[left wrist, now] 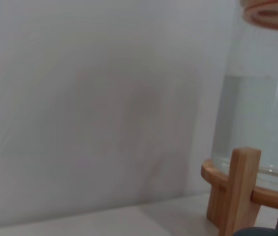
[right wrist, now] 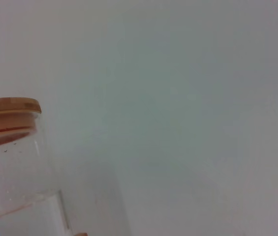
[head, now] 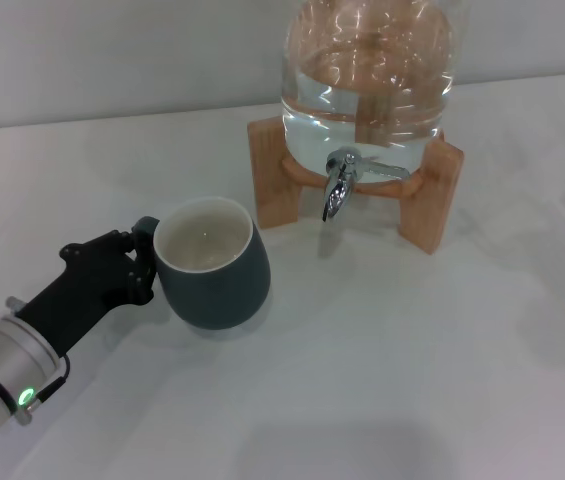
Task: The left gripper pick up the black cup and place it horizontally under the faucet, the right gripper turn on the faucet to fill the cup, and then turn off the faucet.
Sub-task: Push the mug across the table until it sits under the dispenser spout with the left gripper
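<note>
Left gripper (head: 140, 262) closed on the handle of the black cup (head: 212, 263); cup upright on the white table (head: 412, 340), left of the faucet (head: 338, 186), not under it; right gripper not seen.

A bare test bench: plain white table (head: 412, 380) and blank wall (left wrist: 79, 98) (nothing homely).

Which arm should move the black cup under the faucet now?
Left. The left gripper is already at the black cup by its handle side, to the robot's left of the faucet. The right gripper is not visible in any view.
</note>
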Controlling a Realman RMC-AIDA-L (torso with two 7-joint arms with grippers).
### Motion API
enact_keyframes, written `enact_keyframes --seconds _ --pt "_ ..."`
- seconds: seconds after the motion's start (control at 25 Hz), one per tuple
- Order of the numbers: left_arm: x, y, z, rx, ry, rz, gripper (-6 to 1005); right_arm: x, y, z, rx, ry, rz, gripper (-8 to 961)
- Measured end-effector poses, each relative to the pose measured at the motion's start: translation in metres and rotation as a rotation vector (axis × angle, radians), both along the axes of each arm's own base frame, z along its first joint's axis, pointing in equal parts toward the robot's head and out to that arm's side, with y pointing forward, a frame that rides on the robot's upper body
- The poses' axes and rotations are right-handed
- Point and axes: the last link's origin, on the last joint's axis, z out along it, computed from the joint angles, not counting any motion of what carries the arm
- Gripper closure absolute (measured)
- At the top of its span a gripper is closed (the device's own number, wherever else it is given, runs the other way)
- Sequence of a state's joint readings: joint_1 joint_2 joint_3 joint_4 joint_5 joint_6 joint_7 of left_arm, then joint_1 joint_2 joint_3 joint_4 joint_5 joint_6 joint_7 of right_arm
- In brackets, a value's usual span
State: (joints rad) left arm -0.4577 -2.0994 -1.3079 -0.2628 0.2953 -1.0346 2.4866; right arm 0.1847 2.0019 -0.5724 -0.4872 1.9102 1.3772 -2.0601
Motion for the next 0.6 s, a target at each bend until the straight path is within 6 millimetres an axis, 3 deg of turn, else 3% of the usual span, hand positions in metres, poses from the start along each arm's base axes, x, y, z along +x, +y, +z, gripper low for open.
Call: enact_keyframes --seconds 0.6 --pt "0.009 0.007 -0.017 -0.092 0.038 0.04 900 0.0 0.0 -0.001 -0.002 0.002 0.001 110"
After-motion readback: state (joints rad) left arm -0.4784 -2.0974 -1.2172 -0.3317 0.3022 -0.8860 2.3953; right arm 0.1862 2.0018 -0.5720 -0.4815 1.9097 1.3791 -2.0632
